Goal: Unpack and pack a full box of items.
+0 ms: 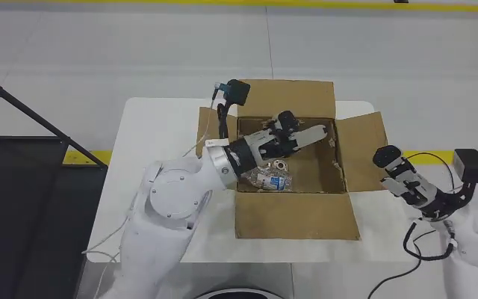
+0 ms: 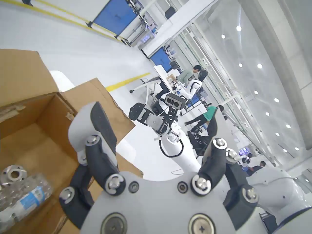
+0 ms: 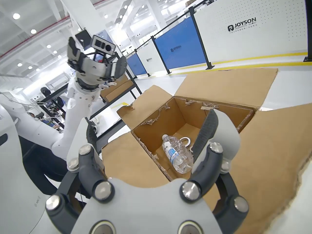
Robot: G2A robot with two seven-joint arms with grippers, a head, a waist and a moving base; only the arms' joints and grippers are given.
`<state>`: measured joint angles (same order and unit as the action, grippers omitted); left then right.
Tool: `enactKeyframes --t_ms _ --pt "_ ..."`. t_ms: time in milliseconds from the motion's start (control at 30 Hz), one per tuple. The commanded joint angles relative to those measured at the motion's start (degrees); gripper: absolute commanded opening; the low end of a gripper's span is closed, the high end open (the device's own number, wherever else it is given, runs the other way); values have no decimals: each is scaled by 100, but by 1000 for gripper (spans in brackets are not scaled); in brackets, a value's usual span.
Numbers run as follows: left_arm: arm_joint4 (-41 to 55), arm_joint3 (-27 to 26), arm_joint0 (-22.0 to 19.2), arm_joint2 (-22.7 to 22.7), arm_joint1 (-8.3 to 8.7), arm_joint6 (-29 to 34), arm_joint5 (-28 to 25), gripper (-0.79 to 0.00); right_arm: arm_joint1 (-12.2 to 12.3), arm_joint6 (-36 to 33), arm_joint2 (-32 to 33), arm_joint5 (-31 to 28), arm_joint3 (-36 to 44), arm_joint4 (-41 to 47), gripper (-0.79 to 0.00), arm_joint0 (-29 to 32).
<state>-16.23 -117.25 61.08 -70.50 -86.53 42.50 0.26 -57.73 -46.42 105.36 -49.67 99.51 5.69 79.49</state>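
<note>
Cardboard box, flaps spread, mid-tabletop. Plastic bottle and metal flange lie at its floor's 8 o'clock. Left jaws open, empty, overhead. Right jaws open, empty, at 3 o'clock. Likely risk: the thin bottle buckles and slips when pinched.

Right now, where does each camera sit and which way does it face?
Top view: above the arms, looking down on the table and box; left gripper over the box, right gripper beside its flap.
Left wrist view: over the box, facing across it to the right gripper; own open fingers show.
Right wrist view: beside the flap, facing into the box; own open fingers show.
Shared: all three show the bottle in the box.
</note>
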Motion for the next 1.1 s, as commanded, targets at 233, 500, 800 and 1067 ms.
enactKeyframes --t_ms 233,500,800,1067 --pt "322 -1342 1696 -1771 240 191 12 0 49 -96 -477 415 112 -341 0 -543" --pt "1562 -1145 2866 -3132 353 378 214 0 134 -546 -634 482 375 -343 0 -537" --pt "2084 -862 3214 -3230 412 731 159 0 163 -476 -760 637 463 -411 0 -485" --pt "2084 -862 3214 -3230 412 731 159 0 163 -476 -760 637 463 -411 0 -485"
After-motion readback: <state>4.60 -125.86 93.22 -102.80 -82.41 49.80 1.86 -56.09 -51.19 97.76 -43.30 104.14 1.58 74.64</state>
